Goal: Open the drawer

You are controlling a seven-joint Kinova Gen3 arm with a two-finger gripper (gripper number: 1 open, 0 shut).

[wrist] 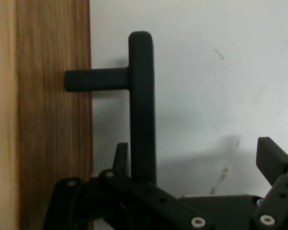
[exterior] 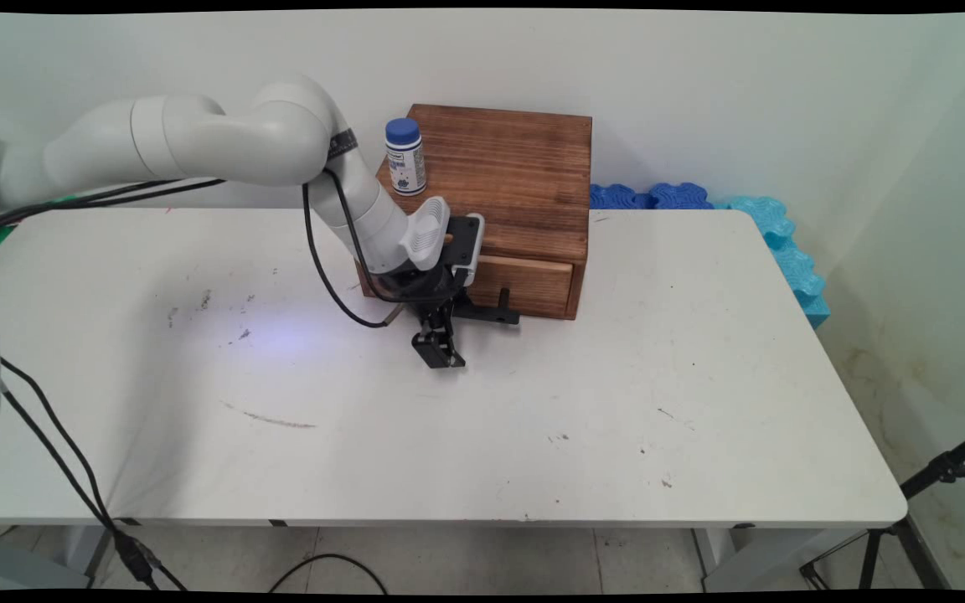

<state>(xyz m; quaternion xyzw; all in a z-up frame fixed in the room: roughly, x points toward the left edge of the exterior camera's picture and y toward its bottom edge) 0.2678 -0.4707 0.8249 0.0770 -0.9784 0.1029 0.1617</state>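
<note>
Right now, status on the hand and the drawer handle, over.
Hand open, low over the white table. Black drawer handle between the fingers, not clamped. Drawer of the wooden box looks shut. Bottle on top, clear of the hand.

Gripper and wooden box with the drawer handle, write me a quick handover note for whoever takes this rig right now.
Gripper: the black two-finger gripper is open, low over the white table, holding nothing.
Things: the brown wooden box stands at the table's far side. In the hand view, its black T-shaped drawer handle lies close beside one finger, between the two, neither pressing it. A white bottle with a blue cap stands on the box.
Done: drawer looks shut.
Left: handle not gripped.
</note>
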